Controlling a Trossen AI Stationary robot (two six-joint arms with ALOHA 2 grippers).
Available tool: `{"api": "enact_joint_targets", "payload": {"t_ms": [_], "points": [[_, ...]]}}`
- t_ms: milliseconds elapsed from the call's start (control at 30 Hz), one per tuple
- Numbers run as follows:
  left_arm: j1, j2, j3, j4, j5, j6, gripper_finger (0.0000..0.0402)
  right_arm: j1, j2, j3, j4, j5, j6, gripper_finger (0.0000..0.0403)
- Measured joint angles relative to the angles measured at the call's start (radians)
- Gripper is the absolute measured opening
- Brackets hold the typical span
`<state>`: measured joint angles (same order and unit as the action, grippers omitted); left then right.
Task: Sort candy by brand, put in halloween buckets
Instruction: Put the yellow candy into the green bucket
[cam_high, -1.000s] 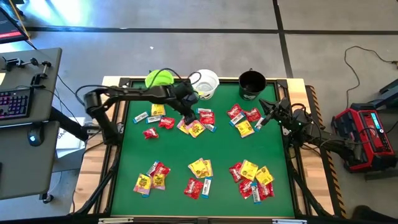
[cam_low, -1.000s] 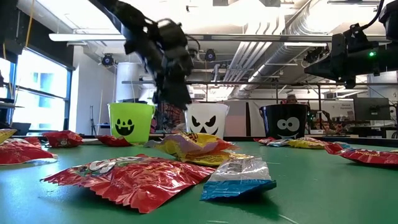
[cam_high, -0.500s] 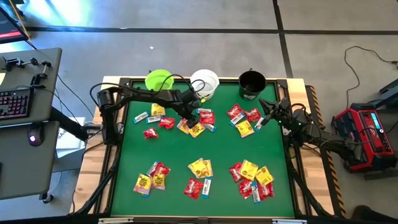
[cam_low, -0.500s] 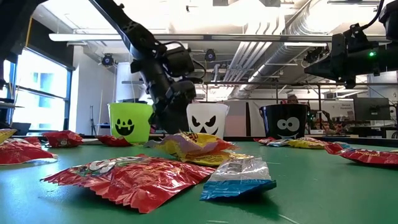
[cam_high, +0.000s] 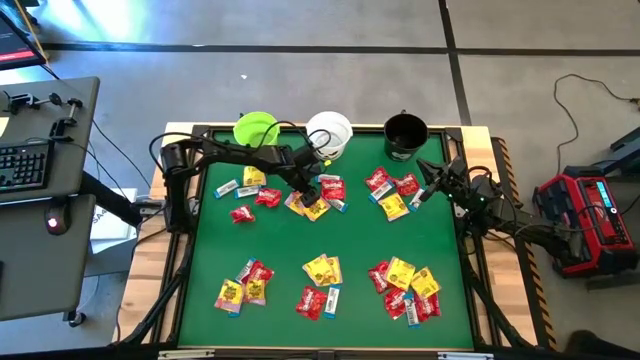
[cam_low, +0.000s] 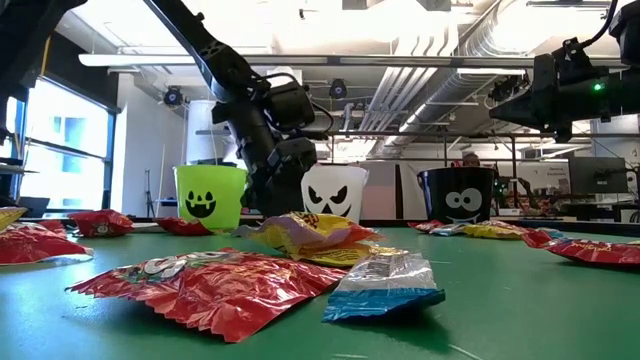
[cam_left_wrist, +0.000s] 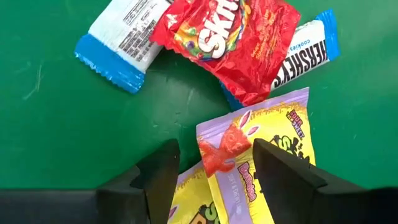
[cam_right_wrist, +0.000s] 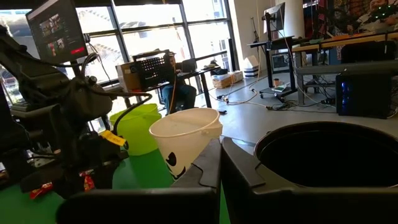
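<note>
Target piece: a yellow packet with a purple edge, lying in the far-centre cluster of candy, just near of the white bucket. The left gripper sits low over this packet with its jaws wide, one finger to each side; nothing is held yet. Judgement: the jaws straddle the packet so that closing would pinch it across its width. A second yellow packet overlaps beside it, so a close could catch both.

Beyond the target lie a red Skittles packet and two blue-and-white Hershey's bars, the red one lying over the right-hand bar. Judgement: brands are mixed in this pile, so sorting here is not yet done.

Buckets stand in a row along the far edge: lime green bucket left, white centre, black bucket right. Other candy heaps lie far right and along the near edge.

The right gripper waits over the far-right heap, near the black bucket, jaws closed and empty.

View differences: only the left wrist view gives brand print and how the fingers bracket the packet. The high view gives the overall layout but hides the fingertips. The low view shows the jack-o'-lantern faces and the left gripper down between the green and white buckets. The right wrist view looks into the black bucket, but no contents can be made out.
</note>
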<state>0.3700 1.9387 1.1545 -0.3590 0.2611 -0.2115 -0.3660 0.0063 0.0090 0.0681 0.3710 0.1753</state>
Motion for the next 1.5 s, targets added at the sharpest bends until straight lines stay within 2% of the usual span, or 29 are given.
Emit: {"api": "enact_joint_targets", "payload": {"t_ms": [300, 400, 600, 667, 967, 1500], "points": [[-0.020, 0.018, 0.000, 0.023, -0.011, 0.033, 0.0156, 0.000, 0.000, 0.000, 0.000, 0.000, 0.000, 0.0000], [-0.029, 0.019, 0.000, 0.026, -0.026, 0.052, 0.0121, 0.000, 0.000, 0.000, 0.000, 0.000, 0.000, 0.0000], [-0.033, 0.021, 0.000, 0.024, -0.046, 0.091, 0.0022, 0.000, 0.000, 0.000, 0.000, 0.000, 0.000, 0.0000], [-0.033, 0.015, 0.000, 0.020, -0.044, 0.089, 0.0007, 0.000, 0.000, 0.000, 0.000, 0.000, 0.000, 0.0000], [-0.034, -0.083, -0.003, 0.007, -0.042, 0.084, 0.0001, 0.000, 0.000, 0.000, 0.000, 0.000, 0.000, 0.0000], [-0.025, -0.350, -0.003, 0.004, -0.082, 0.066, 0.0000, 0.000, 0.000, 0.000, 0.000, 0.000, 0.000, 0.0000]]}}
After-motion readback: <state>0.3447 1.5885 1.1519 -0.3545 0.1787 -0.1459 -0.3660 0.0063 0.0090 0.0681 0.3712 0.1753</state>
